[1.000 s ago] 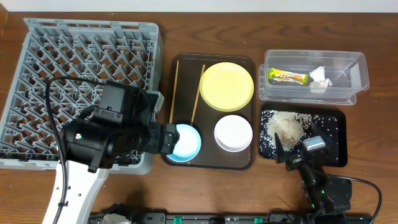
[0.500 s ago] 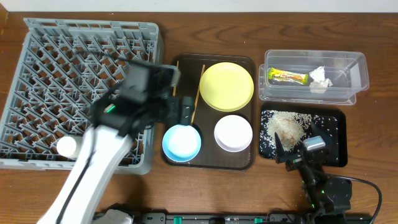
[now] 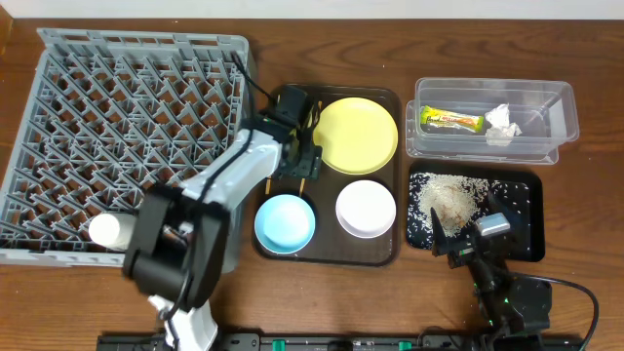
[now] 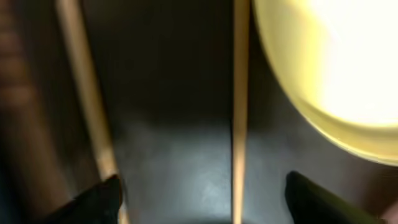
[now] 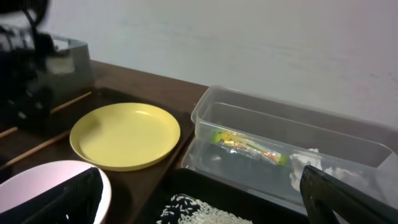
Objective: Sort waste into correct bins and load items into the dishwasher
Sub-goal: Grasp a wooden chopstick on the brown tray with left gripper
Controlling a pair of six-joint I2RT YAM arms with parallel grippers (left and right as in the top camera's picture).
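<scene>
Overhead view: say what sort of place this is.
Probably a robot test bench staged as a dish-clearing station: a grey dish rack, a brown serving tray with a yellow plate and a clear waste tub on a wooden table.

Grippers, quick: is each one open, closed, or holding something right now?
Left gripper: open, fingertips either side of a chopstick, not gripping it.
Right gripper: open, holding nothing.

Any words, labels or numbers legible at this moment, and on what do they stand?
Print on the snack wrapper in the clear tub: too small and blurred to read, in the overhead and right wrist views alike.
Nothing else shows any text.
</scene>
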